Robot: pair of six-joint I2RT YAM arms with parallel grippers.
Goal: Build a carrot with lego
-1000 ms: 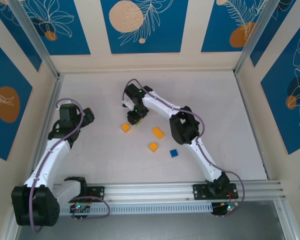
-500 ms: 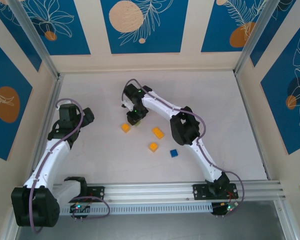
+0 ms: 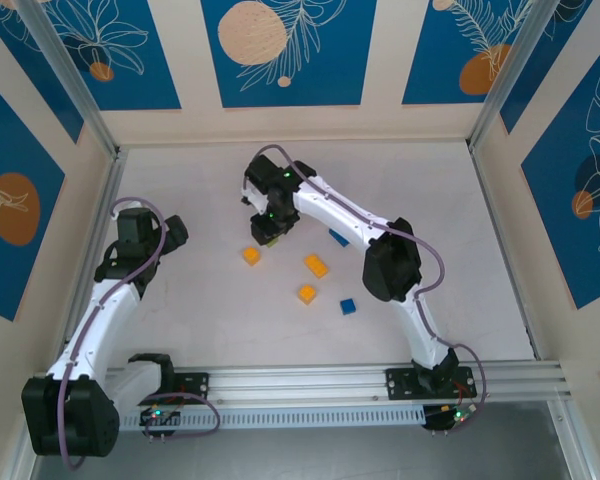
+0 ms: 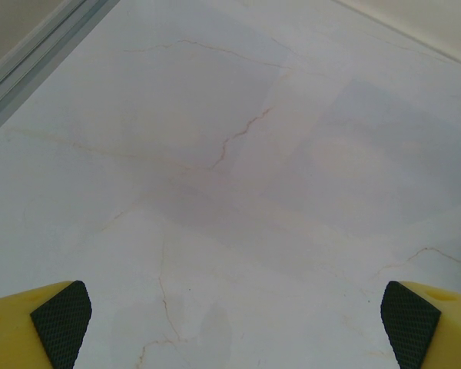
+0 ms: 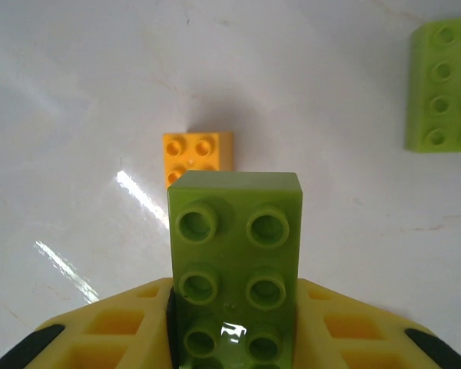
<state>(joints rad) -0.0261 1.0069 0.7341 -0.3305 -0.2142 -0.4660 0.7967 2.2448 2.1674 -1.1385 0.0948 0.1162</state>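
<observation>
On the left of the table point(image 3: 180, 300), the left gripper point(image 4: 230, 330) hangs over bare marbled surface with its jaws spread wide. Its black pads point(image 4: 60, 319) sit in the bottom corners of the left wrist view, with nothing between them. From above, that arm bends up along the left side, well apart from every brick.

Near the middle, an orange square brick point(image 3: 251, 255) lies flat on the table, just ahead of the right gripper point(image 3: 268, 230). That gripper's jaws are clamped on a lime green brick point(image 5: 234, 261) (two studs wide, studs facing the wrist camera), which sticks out beyond the yellow fingers point(image 5: 115, 327).

Further right lie an orange oblong brick point(image 3: 316, 265) and, nearer the arm bases, a lower orange brick point(image 3: 306, 293). Right of those rests a blue brick point(image 3: 348, 306). A second blue brick point(image 3: 337, 237) peeks out beside the right forearm. In the right wrist view a loose lime green brick point(image 5: 444, 84) lies flat, cut off by the right edge.
</observation>
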